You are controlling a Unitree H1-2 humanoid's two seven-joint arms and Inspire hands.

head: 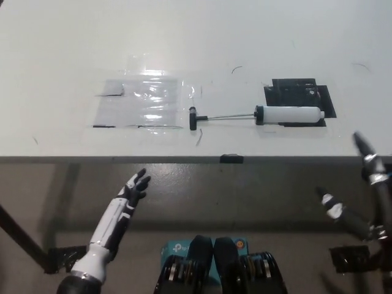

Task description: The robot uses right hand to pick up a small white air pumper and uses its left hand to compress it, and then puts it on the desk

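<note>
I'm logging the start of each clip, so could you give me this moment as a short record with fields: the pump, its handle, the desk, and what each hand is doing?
pump: small white air pump lying flat on the desk, body partly over a black patch
handle: black T-handle pointing left, rod pulled out
left hand: white left hand below the desk edge, fingers apart, holding nothing
right hand: black right hand at lower right, fingers spread, holding nothing, apart from the pump
task state: pump not yet picked up
</note>
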